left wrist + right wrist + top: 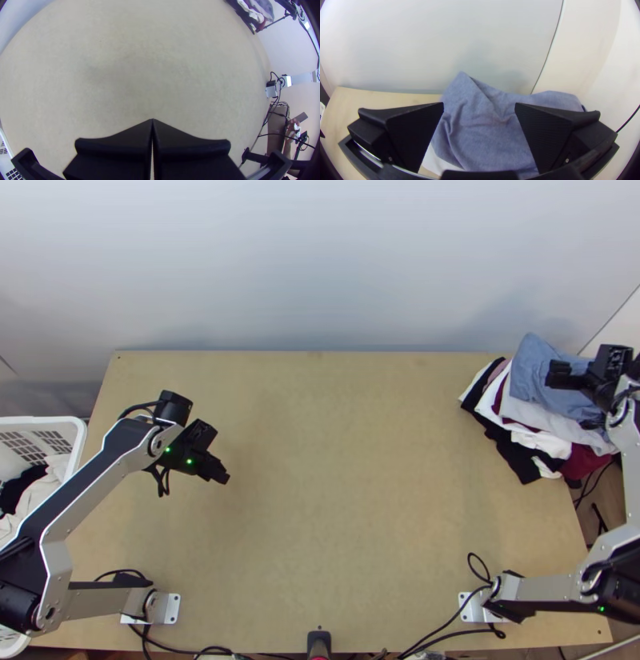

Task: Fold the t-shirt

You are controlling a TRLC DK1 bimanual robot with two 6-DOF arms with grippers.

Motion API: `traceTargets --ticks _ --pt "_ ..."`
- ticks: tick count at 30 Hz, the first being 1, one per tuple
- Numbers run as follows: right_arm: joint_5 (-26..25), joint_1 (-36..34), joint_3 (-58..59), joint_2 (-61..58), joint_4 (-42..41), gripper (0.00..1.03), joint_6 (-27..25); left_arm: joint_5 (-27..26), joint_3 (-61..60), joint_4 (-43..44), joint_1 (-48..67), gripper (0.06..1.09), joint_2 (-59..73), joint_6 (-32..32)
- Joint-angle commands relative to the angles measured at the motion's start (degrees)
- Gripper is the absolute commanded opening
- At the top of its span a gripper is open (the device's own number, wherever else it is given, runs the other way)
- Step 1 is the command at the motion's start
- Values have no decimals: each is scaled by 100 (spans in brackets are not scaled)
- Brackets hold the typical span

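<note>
Two grippers hold nothing: the left gripper [152, 120] has its fingers pressed together over the left of the table [344, 500]; the right gripper [479, 108] is spread wide near the blue cloth [483, 143]. Maybe that's the t-shirt, on the clothes pile [510, 450] far right, likely to keep folded things together. No words I can read.

Pale wall [320, 260], dark seam [550, 50], light wooden table [344, 484], brownish floor [613, 498]

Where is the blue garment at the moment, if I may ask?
In the top view, the blue garment lies on top of the clothes pile at the table's far right corner, near the right gripper.
</note>
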State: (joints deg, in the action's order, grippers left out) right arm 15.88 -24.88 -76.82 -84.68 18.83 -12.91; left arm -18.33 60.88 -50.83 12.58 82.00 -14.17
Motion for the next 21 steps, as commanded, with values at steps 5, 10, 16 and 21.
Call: traceTargets --ticks 5,10,16,21 --pt "-59 45 527 1885 -37 99 166 259 -41 126 -80 52 -720 169" --pt "-683 511 1995 3837 -943 99 139 629 -569 882 -27 104 -1687 644" --pt "-955 581 2795 5524 -1224 99 43 655 -1351 1435 -476 104 -2935 1180" --pt "-1052 467 3059 5841 -1066 99 25 646 -1852 1673 -889 104 -3972 1198"
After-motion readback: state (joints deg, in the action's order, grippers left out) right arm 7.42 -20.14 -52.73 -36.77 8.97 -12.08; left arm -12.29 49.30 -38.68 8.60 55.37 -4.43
